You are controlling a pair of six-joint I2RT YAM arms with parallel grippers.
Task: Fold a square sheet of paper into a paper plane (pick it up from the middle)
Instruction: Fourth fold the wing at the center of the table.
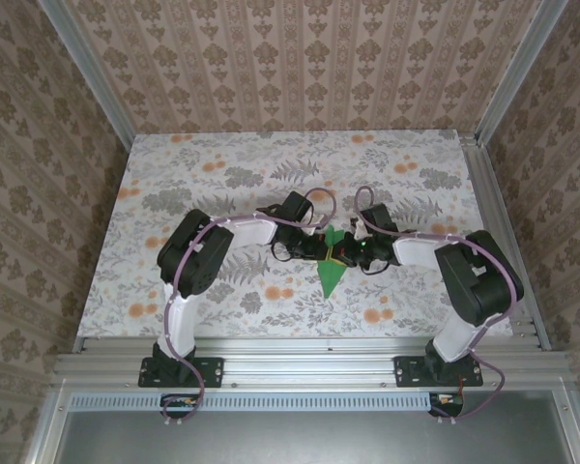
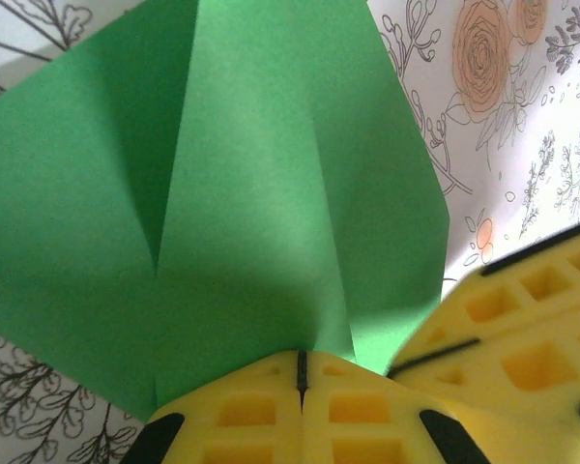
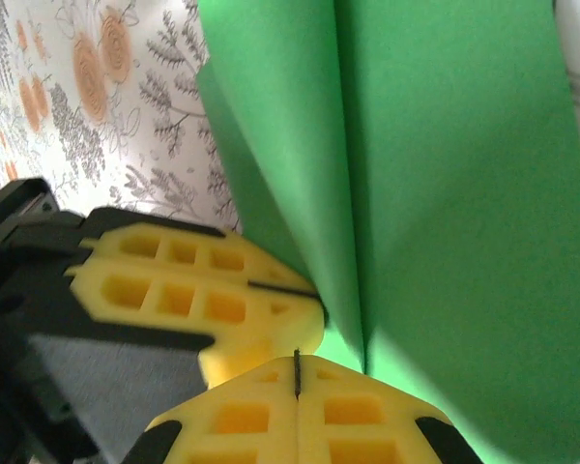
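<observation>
From above, the left pincer (image 1: 319, 253) and right pincer (image 1: 346, 255) meet tip to tip over the middle of the worktop (image 1: 174, 174). The paper (image 1: 331, 278) lies between and under them. A sharp green point juts out toward the arm bases, and a small notched end shows on the pincers' far side. Their bodies hide the middle of the paper.

The left wrist view gives what the top view cannot. The left pincer's (image 2: 300, 387) yellow pads are pressed fully together at the paper's near edge. Two creases fan away ahead of it, and the right pincer (image 2: 435, 353) crowds in just to its right.

The right wrist view shows the right pincer (image 3: 297, 372) also closed tight, with one long crease running straight ahead from just beside its tips. The left pincer (image 3: 290, 290) is nearly touching on its left. Whether either nips a fold or merely presses on it cannot be told.

The worktop lies bare on all sides of the pincers, wider on their far side than toward the near rail. Patterned walls close the worktop's left, right and far edges.
</observation>
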